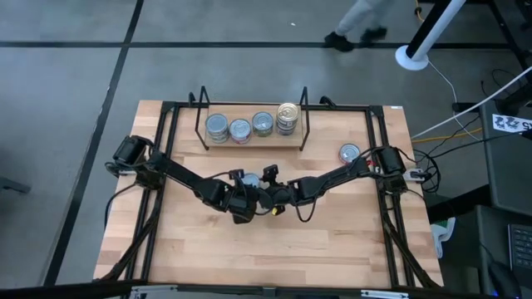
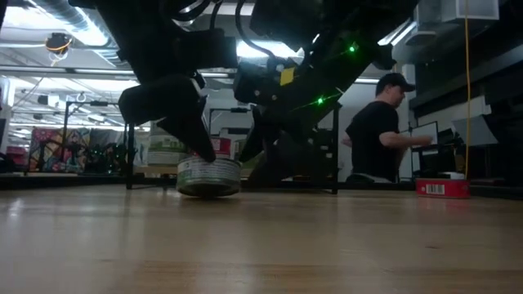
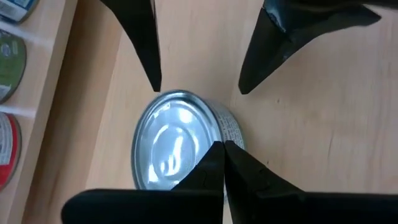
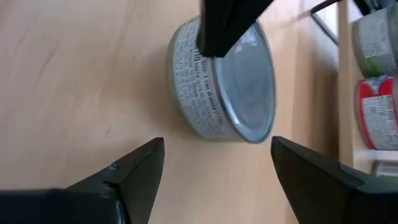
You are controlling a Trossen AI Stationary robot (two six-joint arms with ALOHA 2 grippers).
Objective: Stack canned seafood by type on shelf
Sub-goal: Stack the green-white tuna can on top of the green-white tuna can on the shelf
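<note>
Reaching in from the table's left edge, the left gripper (image 1: 241, 199) sits at the middle of the wooden table (image 1: 183, 249), directly in front of the shelf (image 1: 253, 143), with its fingers (image 3: 146, 46) shut together close to a silver-lidded tin (image 3: 177, 146) that lies flat on the boards; the low view shows one dark finger touching the tin's side, but the tin is not clamped. Just right of that tin, the right gripper (image 1: 270, 198) meets the left one tip to tip, its own fingers (image 4: 134, 168) parted and empty, pointing at the same tin (image 4: 224, 81) from close by. On the shelf behind, four stacks of cans stand in a row: a blue-white one (image 1: 217, 127) at the left end, then a red-labelled one (image 1: 239, 130), a green one (image 1: 263, 124), and a taller stack with a gold-yellow lid (image 1: 288, 114) at the right end. One more tin (image 1: 349, 153) lies loose to the right of the shelf, beside the right arm.
</note>
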